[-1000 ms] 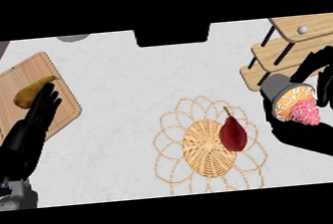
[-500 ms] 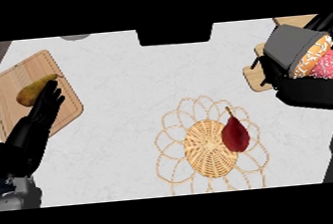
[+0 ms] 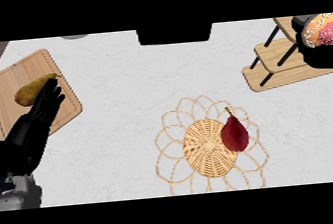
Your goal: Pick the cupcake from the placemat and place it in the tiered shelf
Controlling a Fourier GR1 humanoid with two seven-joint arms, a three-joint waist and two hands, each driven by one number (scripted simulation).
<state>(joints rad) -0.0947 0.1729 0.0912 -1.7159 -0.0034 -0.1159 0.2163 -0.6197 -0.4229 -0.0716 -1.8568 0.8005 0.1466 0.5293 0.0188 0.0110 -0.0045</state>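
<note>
The cupcake (image 3: 329, 31), pink-frosted with a pale wrapper, is up at the right edge, above the wooden tiered shelf (image 3: 288, 71). My right hand (image 3: 325, 55) is curled round it from below, and most of that hand is cut off by the edge. The woven placemat (image 3: 195, 154) lies in the lower middle and bears only a dark red pear (image 3: 235, 134). At the left my left hand (image 3: 35, 120) stays open, its straight fingers lying over a cutting board.
A wooden cutting board (image 3: 9, 88) at the far left carries a yellow pear (image 3: 30, 89) just beyond my left fingertips. A black object (image 3: 174, 34) sits at the back centre. White counter lies between the board and the shelf.
My right hand has carried the cupcake farther up and to the right, over the tiered shelf. The left hand has not moved.
</note>
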